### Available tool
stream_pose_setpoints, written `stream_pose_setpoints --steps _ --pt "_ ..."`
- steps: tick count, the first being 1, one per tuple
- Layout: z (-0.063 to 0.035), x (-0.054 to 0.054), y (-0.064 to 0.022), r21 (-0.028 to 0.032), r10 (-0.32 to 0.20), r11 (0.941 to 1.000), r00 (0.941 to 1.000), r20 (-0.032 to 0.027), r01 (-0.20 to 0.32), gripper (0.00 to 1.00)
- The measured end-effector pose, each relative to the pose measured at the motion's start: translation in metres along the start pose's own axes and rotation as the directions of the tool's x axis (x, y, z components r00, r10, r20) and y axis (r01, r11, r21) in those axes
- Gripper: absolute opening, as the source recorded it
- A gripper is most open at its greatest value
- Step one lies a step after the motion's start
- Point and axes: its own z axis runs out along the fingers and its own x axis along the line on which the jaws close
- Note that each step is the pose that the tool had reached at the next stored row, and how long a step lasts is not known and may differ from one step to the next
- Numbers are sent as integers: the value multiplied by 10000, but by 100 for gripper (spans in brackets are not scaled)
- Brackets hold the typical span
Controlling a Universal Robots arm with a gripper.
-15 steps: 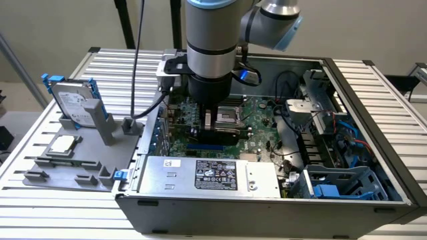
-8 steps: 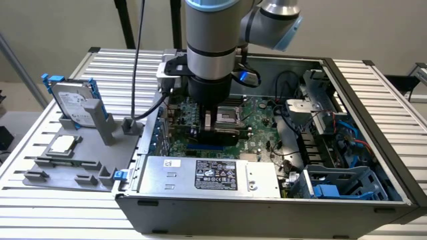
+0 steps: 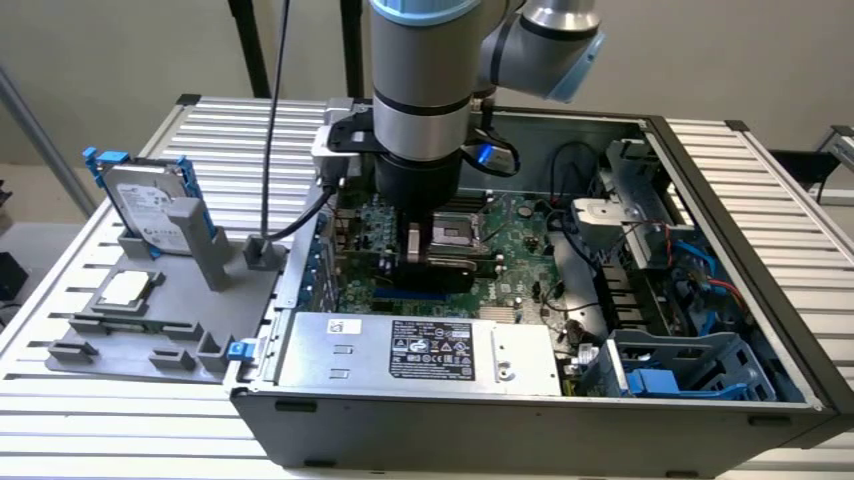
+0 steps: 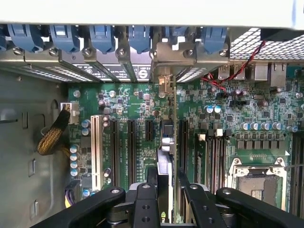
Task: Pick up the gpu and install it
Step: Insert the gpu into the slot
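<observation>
Along the near wall of the open computer case (image 3: 534,430) lie the power supply (image 3: 414,350) and, towards the exterior view's right, a blue drive cage (image 3: 681,370). Behind the power supply, the gripper (image 3: 434,250) is lowered into the case above the motherboard (image 3: 514,225). In the wrist view, the black fingers (image 4: 145,204) are closed on the gpu (image 4: 165,166). The card stands upright on its edge between them and is seen edge-on. It runs parallel to the long expansion slots (image 4: 130,142) and is positioned over the board just beside them. Whether its lower edge is seated in a slot cannot be determined. The processor socket (image 4: 256,183) lies to one side of the card. Beyond the card's far end, a row of metal slot covers (image 4: 95,66) with blue clips (image 4: 102,35) lines the case wall. Outside the case, at the exterior view's left, a grey fixture (image 3: 134,350) rests on the slatted worktop (image 3: 134,430). It holds a hard drive (image 3: 147,210) with blue rails, standing upright.
</observation>
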Motion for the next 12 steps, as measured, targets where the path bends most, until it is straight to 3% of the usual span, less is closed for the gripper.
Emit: stream_pose_setpoints --steps 12 --pt "17 19 2 -20 1 10000 10000 -10 -1 27"
